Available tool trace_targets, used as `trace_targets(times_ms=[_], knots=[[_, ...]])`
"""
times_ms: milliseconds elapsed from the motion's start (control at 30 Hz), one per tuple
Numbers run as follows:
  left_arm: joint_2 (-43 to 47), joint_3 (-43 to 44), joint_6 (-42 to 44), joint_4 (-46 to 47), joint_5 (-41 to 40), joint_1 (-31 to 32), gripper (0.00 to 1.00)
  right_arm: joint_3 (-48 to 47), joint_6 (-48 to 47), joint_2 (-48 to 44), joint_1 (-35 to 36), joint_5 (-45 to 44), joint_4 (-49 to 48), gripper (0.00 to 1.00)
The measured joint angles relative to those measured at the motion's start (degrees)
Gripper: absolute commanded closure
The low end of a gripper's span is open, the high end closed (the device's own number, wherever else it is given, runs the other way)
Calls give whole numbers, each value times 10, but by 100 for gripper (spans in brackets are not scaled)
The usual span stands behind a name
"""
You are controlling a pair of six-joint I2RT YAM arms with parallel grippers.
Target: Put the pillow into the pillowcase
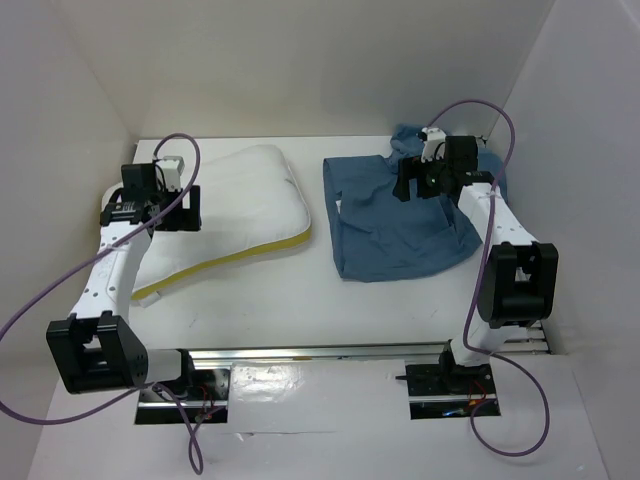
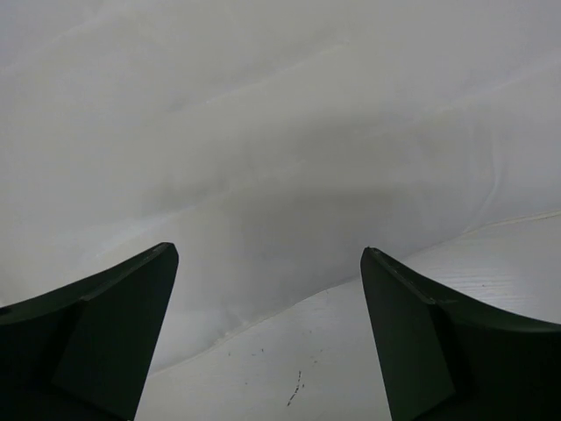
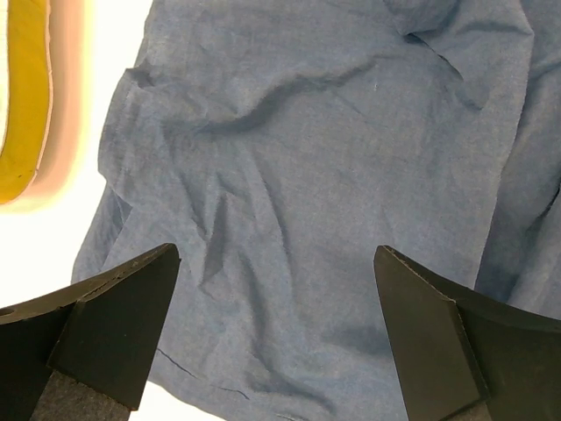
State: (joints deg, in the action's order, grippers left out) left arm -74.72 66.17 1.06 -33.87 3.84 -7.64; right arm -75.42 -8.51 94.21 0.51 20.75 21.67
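There's the pillow left, pillowcase right, apart on the worktop. Both empty: left fingers wide over the pillow, right fingers wide over blue cloth. Smart play: pinch just one layer at the case's opening.

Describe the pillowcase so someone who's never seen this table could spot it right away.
On the white table, look at the right half. The pillowcase is the flat, wrinkled dusty-blue cloth lying there; its only soft neighbour, the pillow to its left, is puffy and white with a yellow edge.
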Motion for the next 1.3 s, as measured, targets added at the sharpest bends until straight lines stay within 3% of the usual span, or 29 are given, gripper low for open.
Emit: trace_targets(times_ms=[433, 700, 1000, 1300], knots=[[25, -20, 0, -3, -29, 0, 0, -4, 13, 0, 9, 26, 2, 0], [36, -5, 0, -25, -20, 0, 0, -57, 14, 33, 129, 17, 0, 0], [83, -17, 20, -25, -75, 3, 0, -90, 19, 112, 247, -119, -4, 7], [132, -47, 36, -26, -83, 3, 0, -102, 30, 180, 268, -254, -6, 7]])
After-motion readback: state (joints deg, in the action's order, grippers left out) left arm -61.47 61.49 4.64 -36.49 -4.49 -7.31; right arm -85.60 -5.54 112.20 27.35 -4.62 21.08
